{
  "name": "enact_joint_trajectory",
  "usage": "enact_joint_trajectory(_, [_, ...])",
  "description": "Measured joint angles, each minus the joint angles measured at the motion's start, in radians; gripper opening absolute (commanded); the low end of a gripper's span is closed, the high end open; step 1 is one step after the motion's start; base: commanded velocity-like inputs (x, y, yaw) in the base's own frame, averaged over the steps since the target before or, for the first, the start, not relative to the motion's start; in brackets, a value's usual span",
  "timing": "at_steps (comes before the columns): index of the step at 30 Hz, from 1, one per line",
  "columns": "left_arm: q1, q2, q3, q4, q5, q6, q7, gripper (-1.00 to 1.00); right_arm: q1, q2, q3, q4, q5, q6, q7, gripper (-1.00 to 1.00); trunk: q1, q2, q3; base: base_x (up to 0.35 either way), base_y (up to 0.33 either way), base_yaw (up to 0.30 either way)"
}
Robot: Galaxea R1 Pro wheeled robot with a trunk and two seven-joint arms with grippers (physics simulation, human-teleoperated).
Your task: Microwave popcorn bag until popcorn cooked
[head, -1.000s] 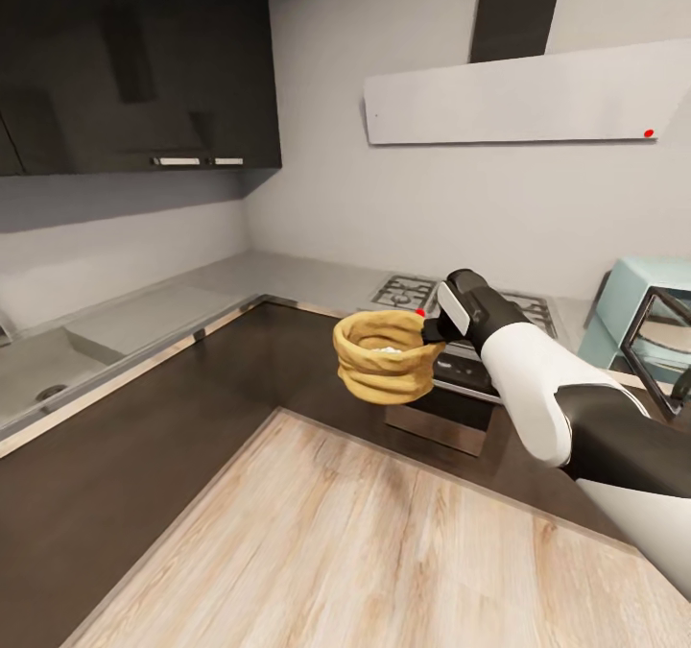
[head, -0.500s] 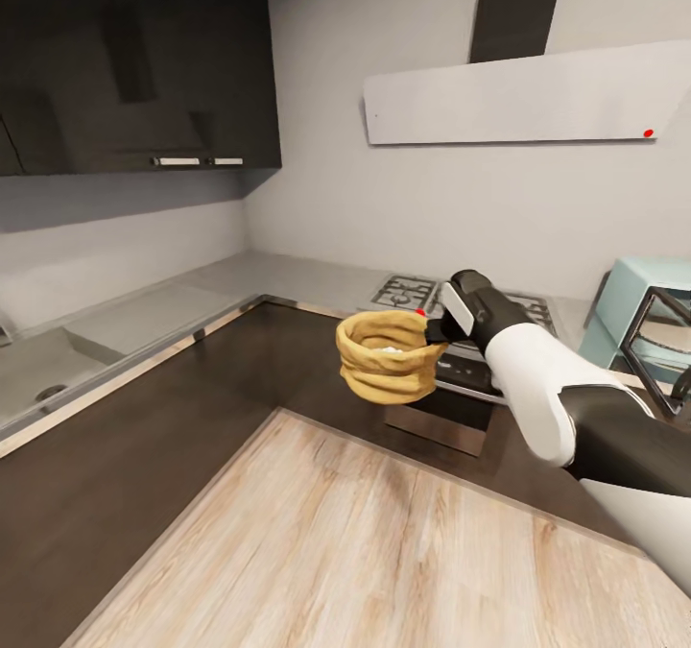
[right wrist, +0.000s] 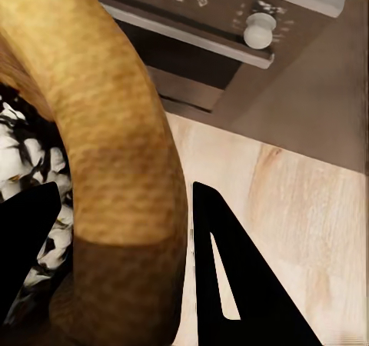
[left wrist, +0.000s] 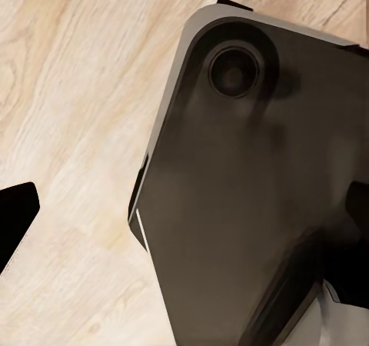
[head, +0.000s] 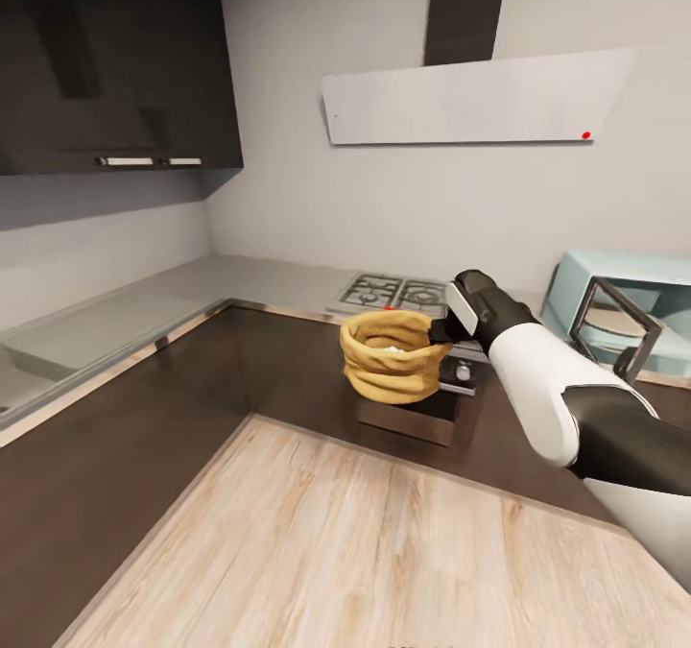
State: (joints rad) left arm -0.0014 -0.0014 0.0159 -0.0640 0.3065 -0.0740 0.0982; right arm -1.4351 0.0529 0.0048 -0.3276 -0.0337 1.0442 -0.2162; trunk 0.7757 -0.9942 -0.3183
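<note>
The right gripper [head: 439,329] is clamped on the rolled rim of the popcorn bag [head: 392,370], one finger [right wrist: 231,284] outside the wall and one inside, as the right wrist view shows. The bag is carried clear of the floor, ahead of the robot, its mouth up and its short axis upright, presumably so the contents are retained. The left gripper is open and empty. Beyond it lie the gas hob [head: 398,294] and, at two o'clock, the microwave [head: 614,310], door open.
</note>
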Motion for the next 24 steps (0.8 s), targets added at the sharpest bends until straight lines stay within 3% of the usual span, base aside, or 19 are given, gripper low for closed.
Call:
enact_joint_trajectory(8, [0.000, 0.000, 0.000, 0.000, 0.000, 0.000, 0.000, 1.00, 0.000, 0.000, 0.000, 0.003, 0.000, 0.000, 0.001, -1.00, 0.000, 0.000, 0.000, 0.000, 0.000, -0.252])
enact_joint_trajectory(10, [0.000, 0.000, 0.000, 0.000, 0.000, 0.000, 0.000, 1.00, 0.000, 0.002, 0.001, 0.045, -0.002, 0.000, 0.001, -1.00, 0.000, 0.000, 0.000, 0.000, 0.000, -0.254])
enact_joint_trajectory(24, [0.000, 0.000, 0.000, 0.000, -0.001, 0.000, 0.000, 1.00, 0.000, 0.003, 0.000, 0.110, -0.016, 0.000, 0.009, -1.00, 0.000, 0.000, 0.000, 0.000, 0.000, -0.274])
